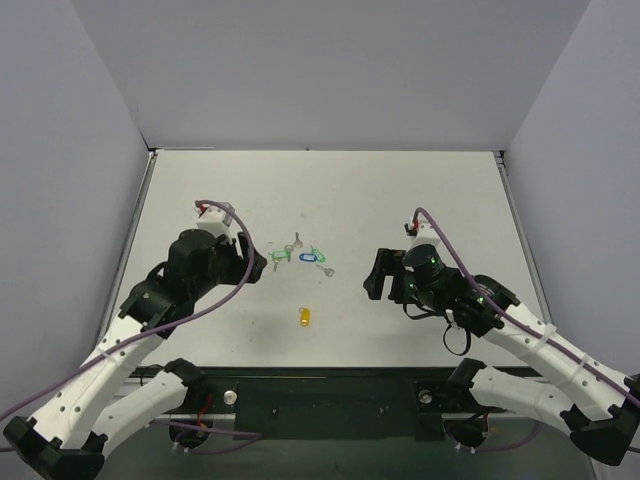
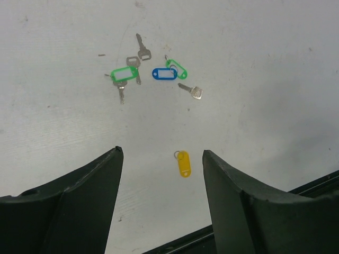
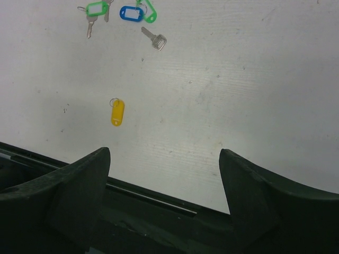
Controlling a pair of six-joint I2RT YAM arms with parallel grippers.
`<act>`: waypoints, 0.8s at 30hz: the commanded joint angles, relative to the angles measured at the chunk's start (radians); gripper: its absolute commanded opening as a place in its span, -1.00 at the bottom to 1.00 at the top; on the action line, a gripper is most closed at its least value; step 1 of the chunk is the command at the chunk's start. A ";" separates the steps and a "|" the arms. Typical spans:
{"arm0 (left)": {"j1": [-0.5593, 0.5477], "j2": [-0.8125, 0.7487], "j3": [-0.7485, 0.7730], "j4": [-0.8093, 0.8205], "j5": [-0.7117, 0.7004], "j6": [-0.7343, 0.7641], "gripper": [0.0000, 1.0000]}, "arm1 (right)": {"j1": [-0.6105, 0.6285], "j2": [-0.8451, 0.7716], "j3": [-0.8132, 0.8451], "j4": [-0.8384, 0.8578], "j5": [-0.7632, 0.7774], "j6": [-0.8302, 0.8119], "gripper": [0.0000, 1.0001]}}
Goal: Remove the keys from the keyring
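Both arms hang over the white, faintly scuffed table (image 1: 420,190), with plenty of bare room towards 12 o'clock and out to the side walls. The left claw (image 2: 161,153) is spread wide, blunt dark wedge fingers apart, the yellow keyring on the tabletop showing between them. The right claw (image 3: 164,152) gapes the same way, holding nothing. The keyring (image 1: 304,317), a smooth yellow plastic oblong with a thin wire ring at one end, lies flat on its own midway across, near the black rail (image 1: 330,395) at the 6 o'clock edge. Well apart at its 12 o'clock sits the cluster: glossy green tags (image 2: 124,74), a blue tag (image 2: 163,73), and flat silver keys (image 2: 192,91) scattered around them, one loose at the cluster's 4 o'clock.
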 commanded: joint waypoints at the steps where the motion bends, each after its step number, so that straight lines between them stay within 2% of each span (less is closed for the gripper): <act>1: 0.006 -0.143 -0.081 -0.024 0.011 0.062 0.43 | 0.008 0.015 -0.031 0.056 -0.021 -0.003 0.58; 4: 0.006 -0.225 -0.128 -0.022 -0.012 0.077 0.48 | 0.008 0.009 -0.032 0.078 0.001 -0.029 0.63; 9: 0.004 -0.367 -0.197 0.011 -0.052 0.103 0.71 | 0.006 -0.016 0.001 0.098 0.040 -0.093 0.76; 12: 0.004 -0.407 -0.219 0.039 -0.052 0.114 0.75 | 0.006 -0.052 0.005 0.121 0.073 -0.148 0.82; 15: 0.004 -0.426 -0.228 0.042 -0.057 0.122 0.75 | 0.008 -0.095 -0.026 0.166 0.199 -0.180 0.85; 17: 0.004 -0.429 -0.231 0.041 -0.063 0.122 0.75 | 0.008 -0.123 -0.043 0.176 0.305 -0.207 1.00; 19: 0.004 -0.438 -0.233 0.045 -0.064 0.123 0.75 | 0.005 -0.128 -0.032 0.168 0.397 -0.205 1.00; 24: 0.004 -0.466 -0.233 0.037 -0.069 0.128 0.75 | -0.027 -0.079 0.061 0.104 0.513 -0.251 1.00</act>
